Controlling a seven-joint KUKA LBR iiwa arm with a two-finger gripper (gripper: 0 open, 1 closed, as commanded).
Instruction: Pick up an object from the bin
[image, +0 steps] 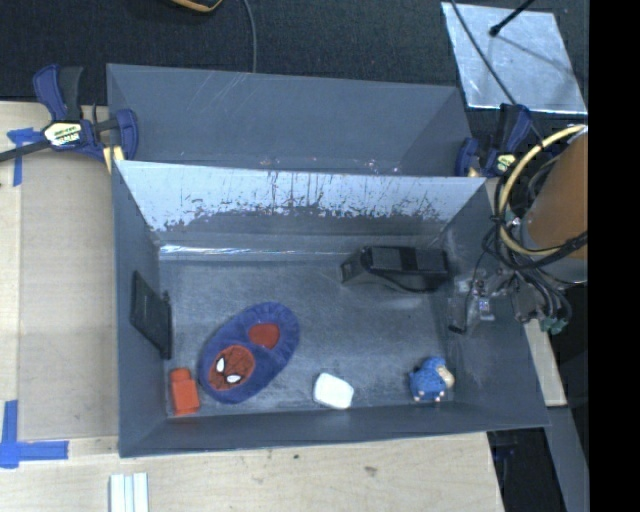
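Camera view has my gripper (468, 308) hanging by the right wall of the bin (300, 200), between the black stapler-like thing (398, 266) at the back and the small blue toy (431, 381) in the front right corner. I see nothing in my grasp; spread or closed, I cannot tell. That toy looks light and soft, I'd judge, so pinch it across its middle, gently.

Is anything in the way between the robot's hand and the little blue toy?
Nothing visible. The gripper hangs by the bin's right wall; the little blue toy lies near it toward the front wall, bare floor between them. The black gadget lies farther back, out of the way.
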